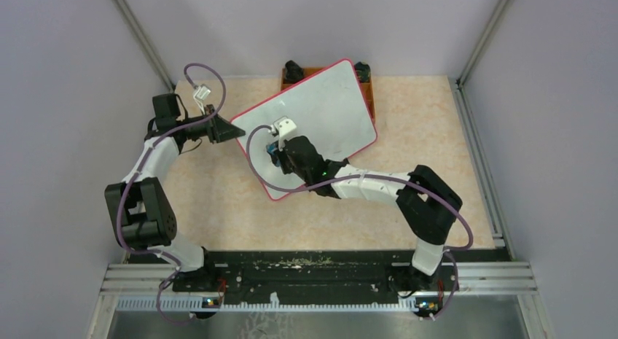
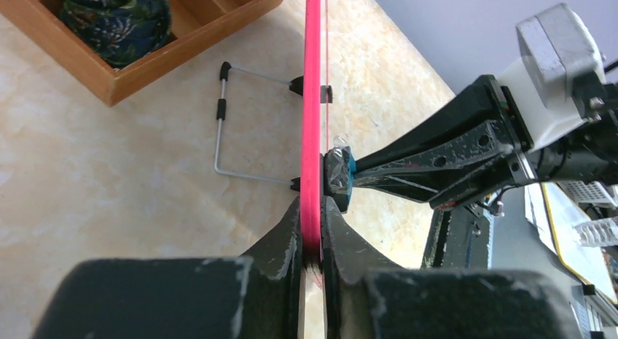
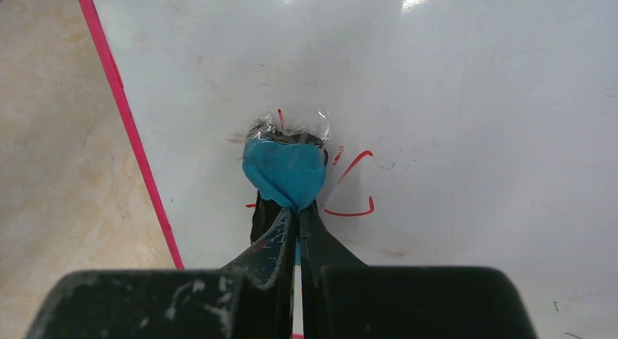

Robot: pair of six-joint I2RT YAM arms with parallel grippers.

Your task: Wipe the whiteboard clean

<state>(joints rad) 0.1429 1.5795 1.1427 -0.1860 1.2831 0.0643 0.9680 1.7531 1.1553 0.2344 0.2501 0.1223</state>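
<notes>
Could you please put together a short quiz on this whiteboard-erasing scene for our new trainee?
1. True or false: the left gripper hangs open above the large white board with the thin red rim.
2. What does the right gripper hold? A) a red marker B) a small blue eraser pad wrapped in clear film C) nothing
3. What is left on the board beside the pad?
Key: 1. False: it is shut on the board's rim. 2. B. 3. A few red pen strokes.
</notes>
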